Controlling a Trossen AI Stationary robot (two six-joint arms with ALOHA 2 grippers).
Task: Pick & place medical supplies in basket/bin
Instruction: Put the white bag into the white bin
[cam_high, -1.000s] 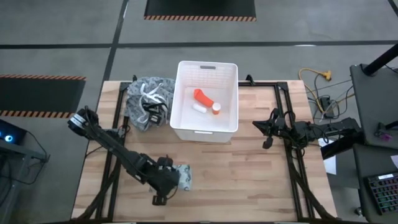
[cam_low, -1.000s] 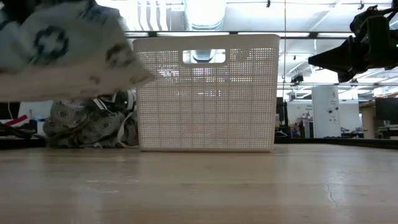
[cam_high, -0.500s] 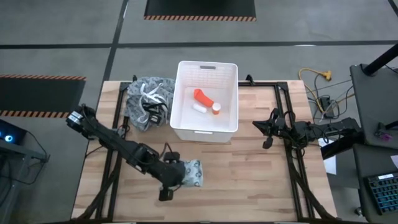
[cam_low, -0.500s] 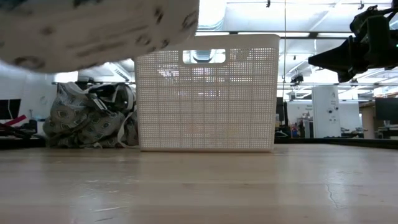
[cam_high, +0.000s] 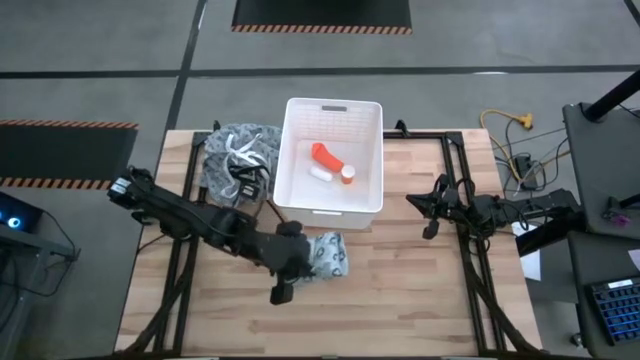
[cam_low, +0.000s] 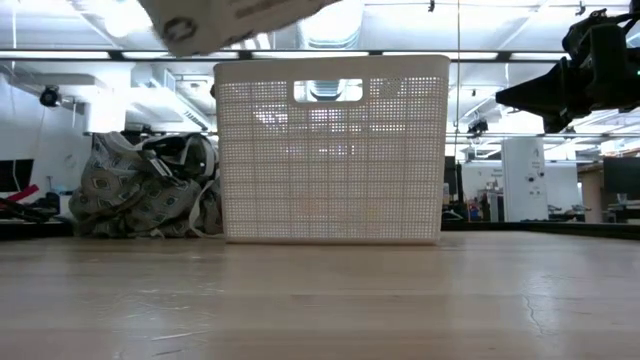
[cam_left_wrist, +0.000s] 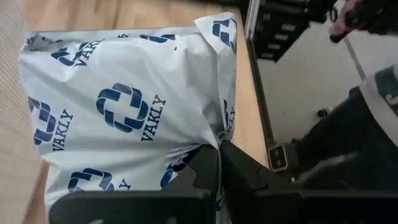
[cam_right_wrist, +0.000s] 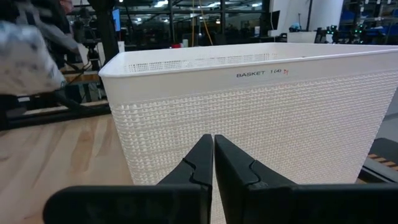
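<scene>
The grey-blue packet (cam_high: 328, 254), white with blue logos in the left wrist view (cam_left_wrist: 124, 112), is held by my left gripper (cam_high: 303, 258) above the table, just near of the white ribbed bin (cam_high: 296, 150). In the low view the packet (cam_low: 230, 15) shows at the top edge, in front of the bin (cam_low: 330, 150). Inside the bin lie the orange bottle (cam_high: 325, 155), the tiny white cylinder (cam_high: 320, 174) and a small round cap (cam_high: 347, 175). My right gripper (cam_high: 425, 212) waits shut to the right of the bin, off the table (cam_low: 560, 85). My left gripper (cam_left_wrist: 219, 148) pinches the packet between its two fingers at one edge (cam_left_wrist: 198, 138), where the wrapper is gathered into creases. The fingers (cam_left_wrist: 205, 163) come from the table's left, and the packet reaches out beyond them toward the right. It is lifted clear of the table.
A grey patterned cloth bundle with white straps (cam_high: 237, 165) lies against the bin's left wall, also seen in the low view (cam_low: 150, 190). Bare wooden tabletop (cam_high: 400, 290) stretches across the near and right parts. Black frame rails run along the table's left and right sides.
My left gripper has carried the packet toward the table's right and far edge, up to the bin's near wall, and has risen: in the low view the packet has climbed from the upper left to the top edge. The right arm has kept still.
</scene>
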